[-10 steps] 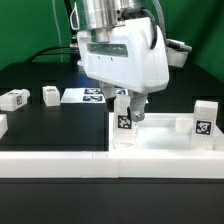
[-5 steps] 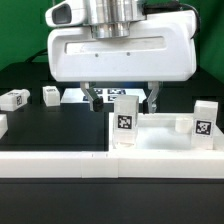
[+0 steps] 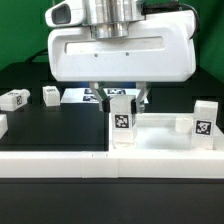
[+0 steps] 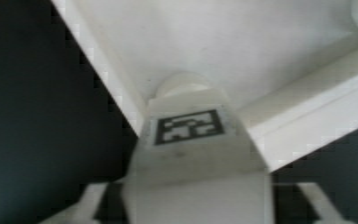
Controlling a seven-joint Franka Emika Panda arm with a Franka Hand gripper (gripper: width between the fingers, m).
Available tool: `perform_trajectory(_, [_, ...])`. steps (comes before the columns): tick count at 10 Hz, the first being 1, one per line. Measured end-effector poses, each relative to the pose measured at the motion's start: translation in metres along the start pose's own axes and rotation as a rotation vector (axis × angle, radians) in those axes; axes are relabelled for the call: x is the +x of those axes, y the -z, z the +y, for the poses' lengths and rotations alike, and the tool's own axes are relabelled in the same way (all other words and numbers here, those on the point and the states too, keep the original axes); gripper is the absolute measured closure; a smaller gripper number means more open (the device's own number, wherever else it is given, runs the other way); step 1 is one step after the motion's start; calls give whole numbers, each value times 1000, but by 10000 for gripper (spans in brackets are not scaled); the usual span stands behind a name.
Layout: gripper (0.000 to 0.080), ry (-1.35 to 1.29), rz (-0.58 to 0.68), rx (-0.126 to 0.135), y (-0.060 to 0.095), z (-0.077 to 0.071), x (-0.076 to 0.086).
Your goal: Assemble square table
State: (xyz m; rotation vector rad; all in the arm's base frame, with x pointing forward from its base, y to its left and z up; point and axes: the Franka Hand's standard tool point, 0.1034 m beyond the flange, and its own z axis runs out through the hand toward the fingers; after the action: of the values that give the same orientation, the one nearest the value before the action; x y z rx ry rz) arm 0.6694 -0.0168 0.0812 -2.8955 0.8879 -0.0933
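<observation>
Surface: matte black bench (image 3: 50, 125) | room: green backdrop (image 3: 15, 30) | hand (image 3: 121, 99) straddles upright short white tagged leg (image 3: 123, 122), grip cannot be told

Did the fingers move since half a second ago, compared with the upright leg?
Yes. The fingers have drawn inward from both sides toward the upright leg, which stands where it did; whether they touch it cannot be told.

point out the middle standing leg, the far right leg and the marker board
middle leg (image 3: 123, 122), exterior view, its tag
right leg (image 3: 203, 127), exterior view, its tag
marker board (image 3: 72, 96), exterior view, left end
</observation>
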Motion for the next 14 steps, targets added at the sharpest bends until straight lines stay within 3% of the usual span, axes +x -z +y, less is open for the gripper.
perform_trajectory(2, [512,-154,2,-1,0,0,0])
perform_trajectory(5, [512,-653,14,-12,-1,2,-1])
perform_trajectory(7, [511,-1128,15,0,-2,-4,-6])
perform_trajectory(8, [509,-1292,5,20,-2,-7,-7])
perform_trajectory(11, [499,-1307,2,23,-2,-7,-7])
perform_trajectory(12, [319,-1259,7,19,-2,-7,-7])
perform_trajectory(13, [188,-1029,15,6,-2,-6,-7])
perform_trajectory(14, [188,-864,13,2,-2,-8,-7])
